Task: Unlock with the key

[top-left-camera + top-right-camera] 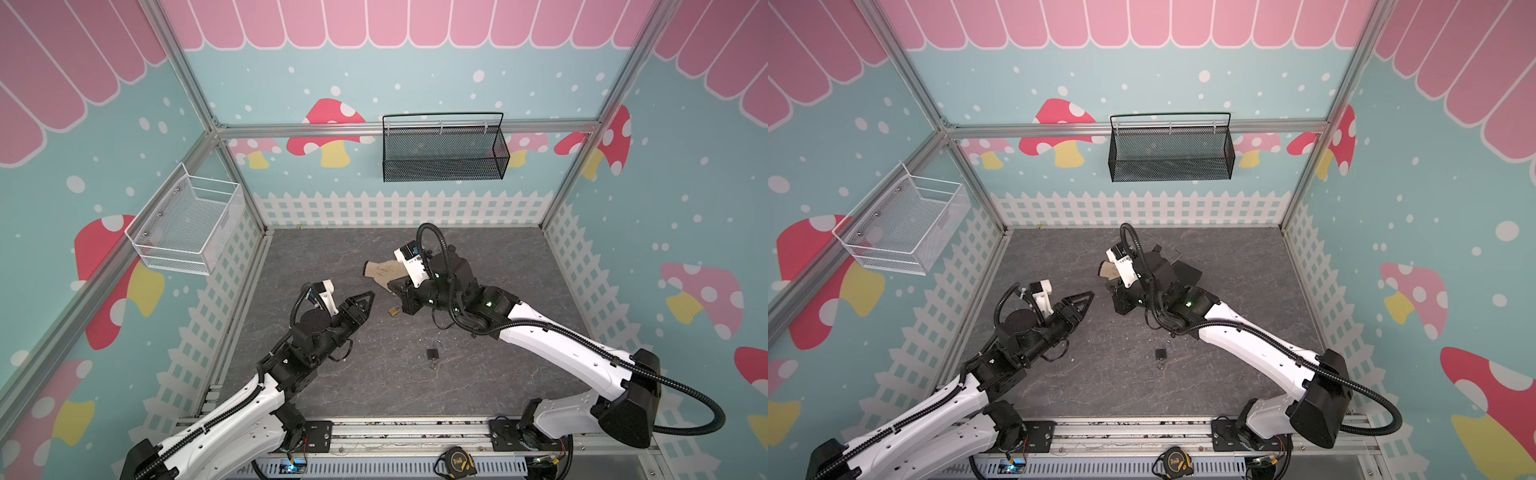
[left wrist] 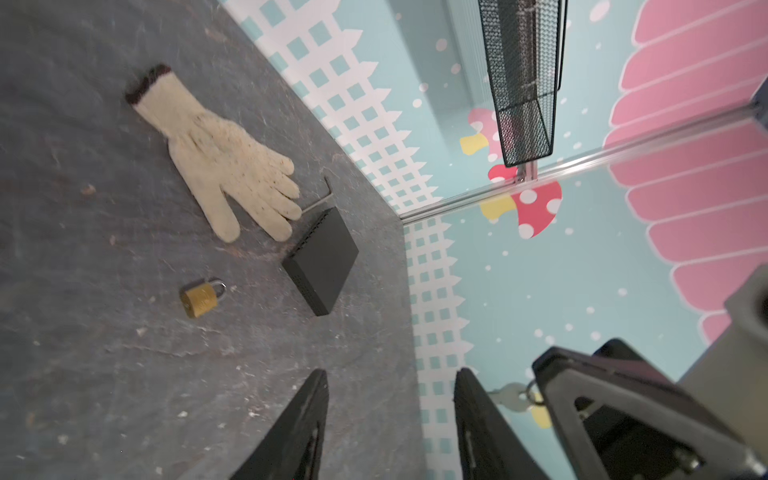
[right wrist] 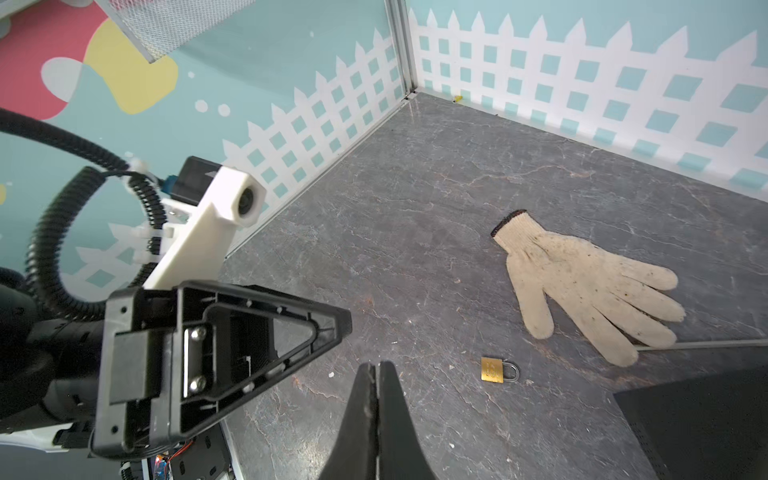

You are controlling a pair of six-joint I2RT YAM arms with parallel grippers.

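One brass padlock, silver shackle closed, lying flat.

The right gripper has its two black fingers pressed together above the grey floor. Near them a small brass padlock lies flat, apart from a dirty white glove. The left gripper is seen from the side, close by.

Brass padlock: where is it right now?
The brass padlock lies on the table near the middle in a top view, beside the right gripper and nearer the robot's base than the glove.
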